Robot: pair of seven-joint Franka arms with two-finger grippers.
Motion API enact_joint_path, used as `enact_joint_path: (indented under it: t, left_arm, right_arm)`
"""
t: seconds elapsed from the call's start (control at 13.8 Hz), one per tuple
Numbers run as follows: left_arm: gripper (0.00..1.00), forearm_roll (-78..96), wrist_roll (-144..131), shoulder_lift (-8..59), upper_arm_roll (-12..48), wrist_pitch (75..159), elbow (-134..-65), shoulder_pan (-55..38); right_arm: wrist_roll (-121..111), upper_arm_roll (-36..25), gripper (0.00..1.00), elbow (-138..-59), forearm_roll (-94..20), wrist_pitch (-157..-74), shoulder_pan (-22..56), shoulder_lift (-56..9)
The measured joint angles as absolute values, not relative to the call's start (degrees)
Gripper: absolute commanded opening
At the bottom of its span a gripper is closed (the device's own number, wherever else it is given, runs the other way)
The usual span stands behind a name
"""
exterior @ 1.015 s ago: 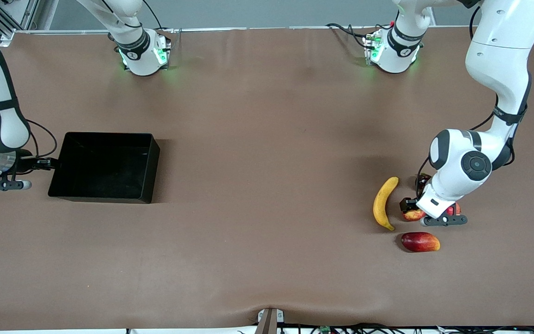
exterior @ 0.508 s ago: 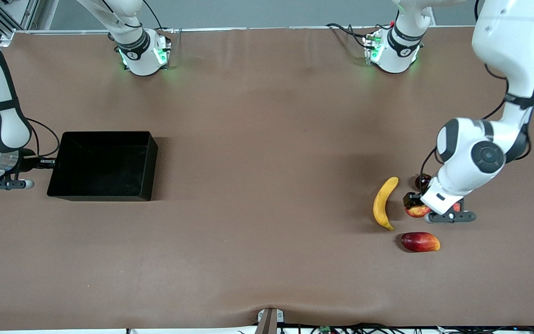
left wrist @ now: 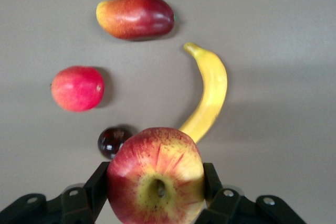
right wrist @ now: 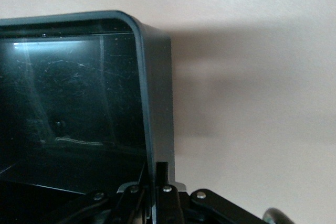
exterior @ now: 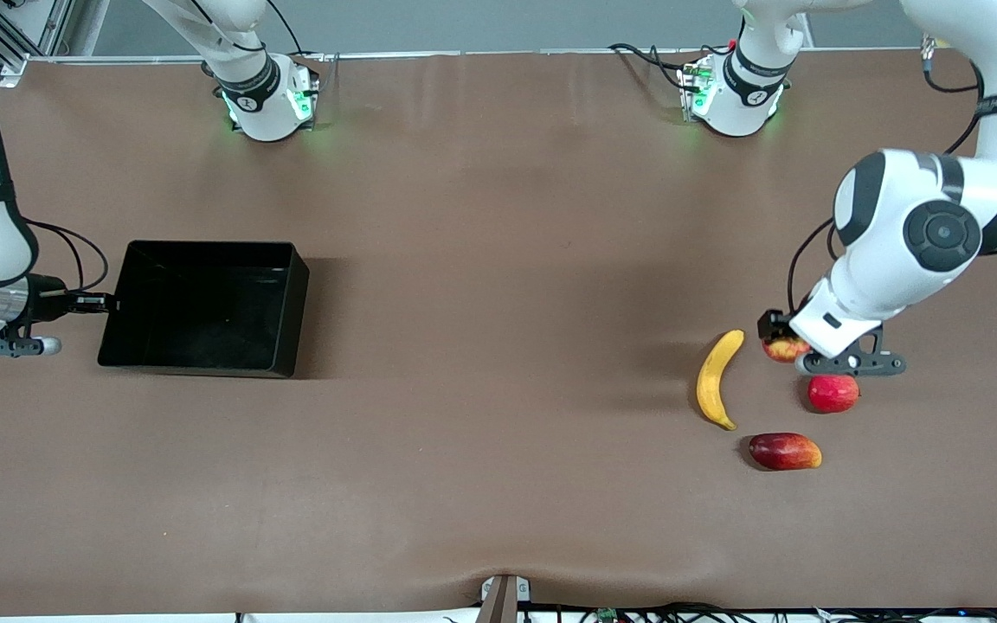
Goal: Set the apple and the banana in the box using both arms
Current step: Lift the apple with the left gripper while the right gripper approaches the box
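Left gripper (left wrist: 155, 192) pinches the apple (left wrist: 155, 176) aloft; right gripper (right wrist: 153, 187) clamps the box (right wrist: 155, 93) wall.

I see the apple (left wrist: 155, 176) red, streaked pale yellow; the banana (exterior: 717, 378) plain yellow; the box (exterior: 204, 308) glossy black; a mango (exterior: 785, 451) dark red and orange; brown tabletop (exterior: 498, 346).

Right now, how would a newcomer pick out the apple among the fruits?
Go to the fruit cluster at the left arm's end of the table, beside the banana. The apple is the only fruit off the table, gripped in the left gripper, streaked red and yellow.
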State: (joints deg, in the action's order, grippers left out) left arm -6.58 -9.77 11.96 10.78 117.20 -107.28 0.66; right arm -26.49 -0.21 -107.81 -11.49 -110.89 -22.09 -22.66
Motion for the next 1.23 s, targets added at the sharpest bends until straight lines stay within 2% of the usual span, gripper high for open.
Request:
enact_joint_path:
  t: [0.29,0.65,1.02,1.23]
  left_arm:
    - [0.00,-6.55,-9.77,8.44,10.96,108.79,-104.98,0.73]
    - [0.00,-6.01,-10.44,7.54,10.99,106.39,-104.20,0.76]
    - [0.00,-4.89,-10.95,7.41,11.04,103.69,-103.42,0.76]
    - [0.00,-2.54,-12.27,7.30,11.10,103.51,-103.28,0.75]
  right_arm:
    - [-25.46,0.04,0.00,-104.56,-13.48,-105.81,-18.30,-22.46]
    - [-12.44,0.55,0.00,-104.20,-18.42,-103.04,-8.49,-20.87]
    - [-0.76,0.75,0.00,-103.39,-22.78,-103.71,3.26,-20.14]
    - [5.25,0.81,0.00,-102.43,-23.50,-108.35,11.03,-20.14]
